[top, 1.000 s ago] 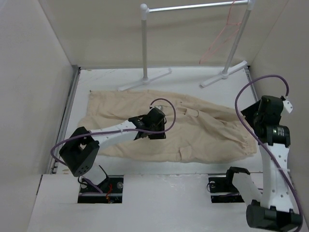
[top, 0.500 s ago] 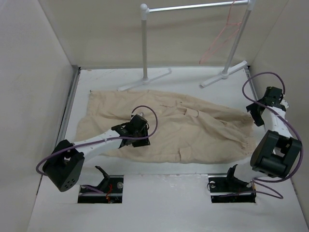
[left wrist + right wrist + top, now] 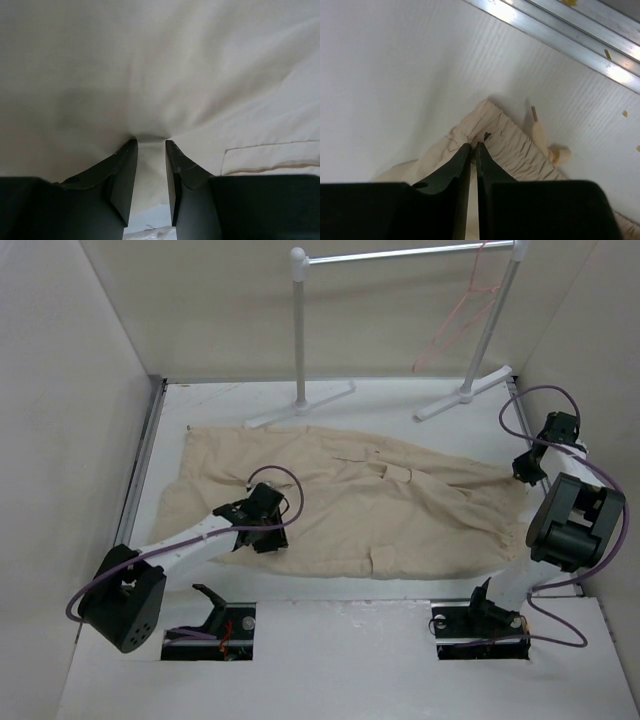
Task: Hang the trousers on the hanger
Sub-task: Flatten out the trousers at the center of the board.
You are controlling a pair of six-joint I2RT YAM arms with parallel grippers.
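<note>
The beige trousers (image 3: 400, 510) lie spread flat across the table, waist at the right. My left gripper (image 3: 272, 528) lies low on their near left part. In the left wrist view its jaws (image 3: 151, 142) stand narrowly apart over the cloth with nothing pinched between the tips, creases running to them. My right gripper (image 3: 522, 472) is at the waist end. In the right wrist view it (image 3: 473, 145) is closed to a slit on the gathered waistband (image 3: 515, 145), next to the drawstring (image 3: 540, 135). The pink hanger (image 3: 455, 320) hangs from the rail at the back right.
The white rail stand (image 3: 300, 330) has two feet on the table behind the trousers. Beige walls close in the left, back and right. A metal edge strip (image 3: 560, 37) runs along the table's right side near the waistband.
My left gripper has slid from the trousers' middle towards the near left. My right arm has swung down from a raised pose to the waist end. The trousers' outline has barely changed.
</note>
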